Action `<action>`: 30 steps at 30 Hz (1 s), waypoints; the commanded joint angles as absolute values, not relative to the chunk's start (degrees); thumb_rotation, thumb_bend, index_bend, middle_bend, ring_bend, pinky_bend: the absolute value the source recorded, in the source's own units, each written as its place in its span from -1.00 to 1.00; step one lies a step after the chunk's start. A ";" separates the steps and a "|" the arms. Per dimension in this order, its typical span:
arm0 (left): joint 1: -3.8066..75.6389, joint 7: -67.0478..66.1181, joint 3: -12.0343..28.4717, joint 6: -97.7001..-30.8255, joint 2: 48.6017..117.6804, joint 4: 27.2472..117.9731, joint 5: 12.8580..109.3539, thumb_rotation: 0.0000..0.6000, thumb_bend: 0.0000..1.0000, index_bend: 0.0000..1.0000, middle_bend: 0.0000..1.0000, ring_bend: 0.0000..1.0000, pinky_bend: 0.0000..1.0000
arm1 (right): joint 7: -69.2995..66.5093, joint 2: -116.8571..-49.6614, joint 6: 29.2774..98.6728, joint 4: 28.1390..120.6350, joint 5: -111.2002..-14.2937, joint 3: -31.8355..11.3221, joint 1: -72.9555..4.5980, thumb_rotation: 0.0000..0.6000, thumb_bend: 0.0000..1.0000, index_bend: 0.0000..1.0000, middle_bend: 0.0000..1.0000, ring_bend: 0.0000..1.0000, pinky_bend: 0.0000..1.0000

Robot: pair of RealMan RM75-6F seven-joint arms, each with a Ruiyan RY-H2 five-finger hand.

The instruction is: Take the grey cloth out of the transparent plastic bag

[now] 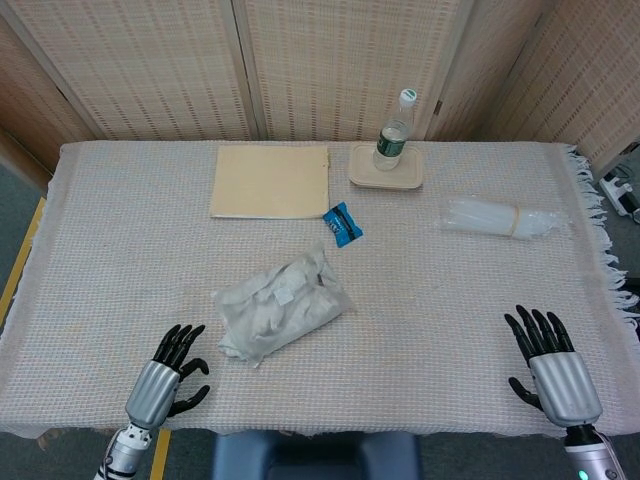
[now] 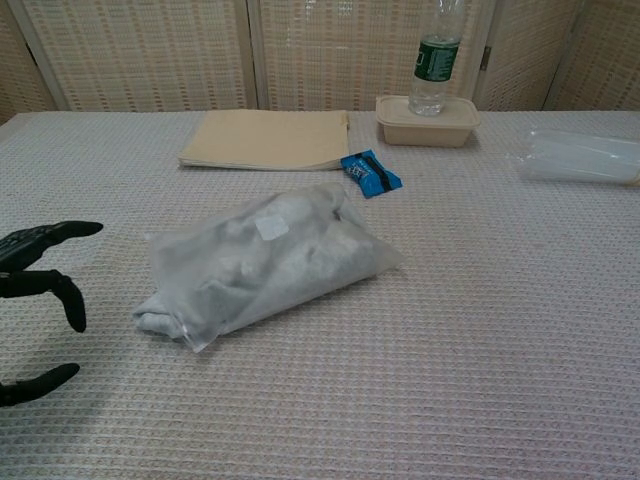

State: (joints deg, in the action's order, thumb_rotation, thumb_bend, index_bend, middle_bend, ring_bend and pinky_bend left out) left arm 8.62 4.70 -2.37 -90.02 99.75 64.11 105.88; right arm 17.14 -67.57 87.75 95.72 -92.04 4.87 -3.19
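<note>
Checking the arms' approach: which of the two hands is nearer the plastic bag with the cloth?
The left hand, open just beside the transparent plastic bag near its lower end; the right hand hangs open far off by the table's opposite edge.

bare tablecloth [image 1: 120,260] lay between left hand [image 1: 165,378] and transparent plastic bag [image 1: 282,303], hand near bag's lower-left end, fingers apart, holding nothing. wide bare stretch separated right hand [image 1: 553,364] from bag, nothing between. blue packet [image 1: 342,224] sat just beyond bag's far end. beige folder [image 1: 270,181], tray [image 1: 385,172] with bottle [image 1: 394,134] stood along far edge, well apart from bag. clear plastic bundle [image 1: 503,217] lay far right, ahead of right hand.
</note>
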 commanded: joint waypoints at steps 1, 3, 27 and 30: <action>10.31 3.14 -1.03 -89.62 104.76 59.25 105.37 1.00 -0.40 0.06 -0.85 -1.00 -1.00 | 17.33 -67.37 87.28 95.93 -92.21 4.90 -3.13 1.00 -0.70 -1.00 -1.00 -1.00 -1.00; 10.81 2.29 -0.57 -88.98 106.74 57.11 104.48 1.00 -0.40 0.07 -0.84 -1.00 -1.00 | 17.30 -67.22 87.02 96.04 -92.31 4.84 -3.08 1.00 -0.70 -1.00 -1.00 -1.00 -1.00; 15.62 4.59 1.52 -89.27 117.09 40.89 98.87 1.00 -0.36 0.02 -0.87 -1.00 -1.00 | 15.47 -66.53 87.81 96.12 -94.13 4.05 -1.43 1.00 -0.70 -1.00 -1.00 -1.00 -1.00; 15.65 5.10 1.11 -89.06 117.34 40.42 98.38 1.00 -0.36 0.04 -0.87 -1.00 -1.00 | 15.42 -66.57 87.78 96.01 -94.28 4.00 -1.29 1.00 -0.70 -1.00 -1.00 -1.00 -1.00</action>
State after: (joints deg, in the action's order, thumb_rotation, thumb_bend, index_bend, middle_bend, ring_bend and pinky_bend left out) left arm 15.63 4.97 1.22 -89.15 117.25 40.52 98.51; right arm 15.42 -66.57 87.79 96.02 -94.27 4.00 -1.30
